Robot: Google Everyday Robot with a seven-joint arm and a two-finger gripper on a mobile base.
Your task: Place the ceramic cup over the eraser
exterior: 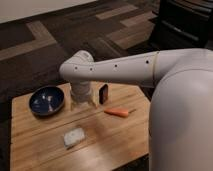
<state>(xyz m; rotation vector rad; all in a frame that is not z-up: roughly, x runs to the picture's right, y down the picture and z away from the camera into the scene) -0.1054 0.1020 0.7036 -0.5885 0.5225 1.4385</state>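
The robot's arm (125,67), a smooth white shell with small dark dots along it, reaches from the right of the frame to the centre and bends down toward the table. The table (115,145) is pale wood with a visible plank grain and fills the lower left and middle. On its upper left sits a wide, round, dark-blue bowl (46,100) with a glossy inside.

The gripper (83,103) hangs below the wrist, just right of the bowl and well above the wood. It is part open. A pale rounded form at its lower end is probably the ceramic cup (82,93), though it blends into the gripper's own pale casing.

A thin orange carrot (119,112) lies right of centre, pointing left to right. A whitish speckled lump (74,136) rests lower down, toward the near edge.

The eraser (103,93) is a small black block with a reddish-brown edge. It stands on end, long axis upright, just beside the gripper on its right in the frame. The cup would therefore need a short shift rightward, raised enough to clear the eraser's top, before it comes down.
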